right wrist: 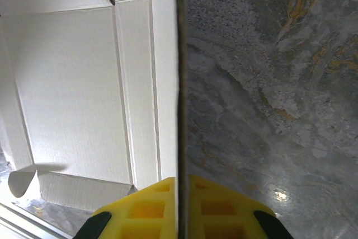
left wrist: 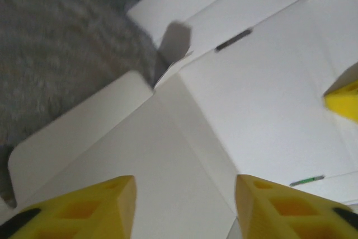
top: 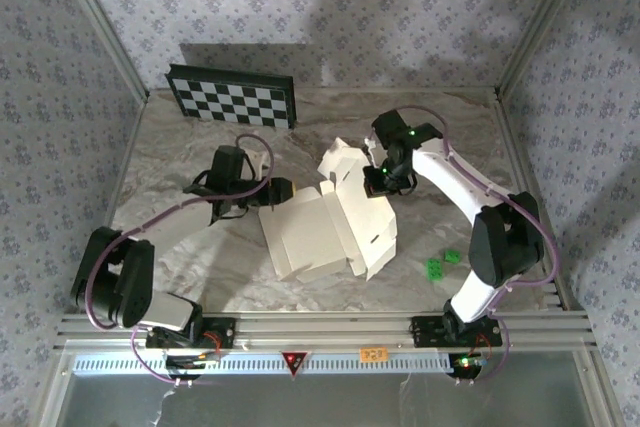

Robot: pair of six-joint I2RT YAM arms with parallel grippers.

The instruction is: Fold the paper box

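Marble table [top: 160,157] holds a checkerboard panel [top: 233,97] and green bits [top: 441,264], clear of the paper box [top: 325,232]. Our right gripper [right wrist: 180,186] pinches its wall; left gripper [left wrist: 183,186] gapes above it, perhaps touching.

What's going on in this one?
Two arms are working on a half-formed paper box on the table. The right tool is pinched shut on the edge of one thin cardboard wall. The left tool is at the box's left side, jaws apart over a flat panel, gripping nothing. Several flaps lie unfolded.
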